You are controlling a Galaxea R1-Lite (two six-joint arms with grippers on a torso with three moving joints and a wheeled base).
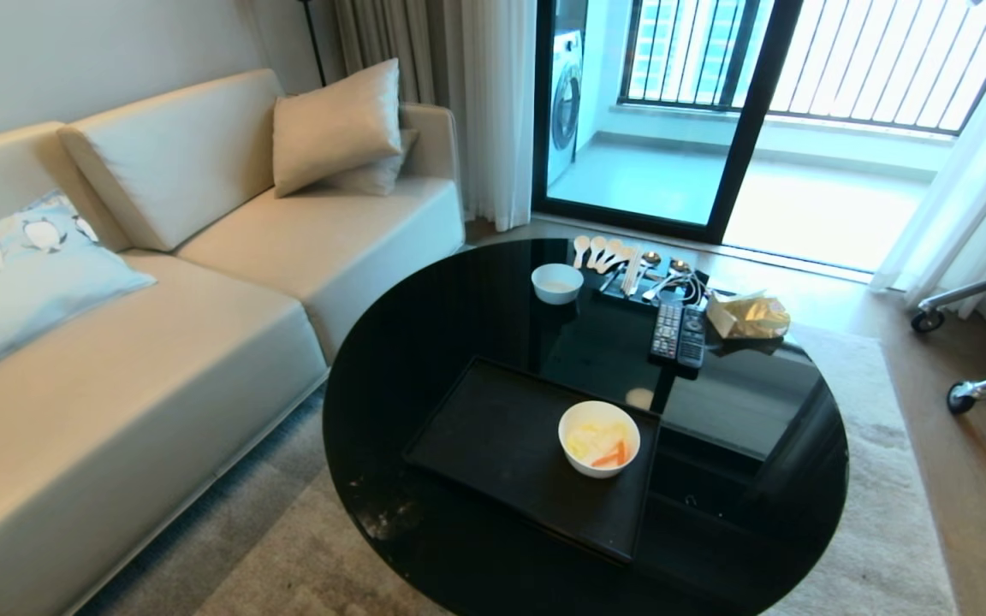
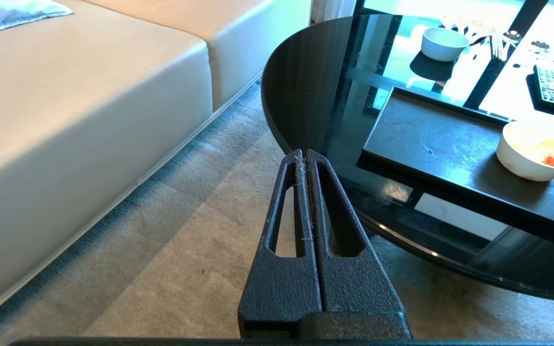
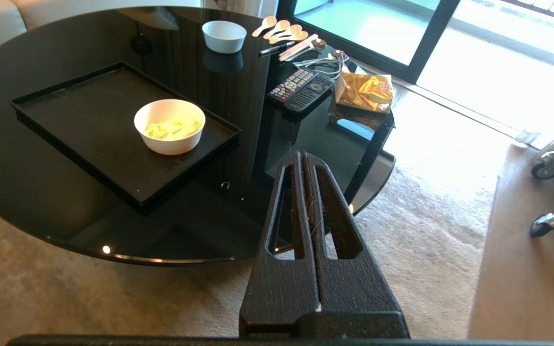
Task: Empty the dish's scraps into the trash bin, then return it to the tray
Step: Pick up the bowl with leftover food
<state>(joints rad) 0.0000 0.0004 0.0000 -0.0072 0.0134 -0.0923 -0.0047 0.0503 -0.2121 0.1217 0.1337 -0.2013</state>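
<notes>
Presently: left gripper pressed together, empty, over the rug beside the round black table; right gripper likewise closed on nothing, at the table's near edge. Neither arm visible from the head. No trash bin anywhere in view. Farther out, dish upright at one end of the black tray: white, glossy, deep. Scraps inside, pale yellow with orange bits.
</notes>
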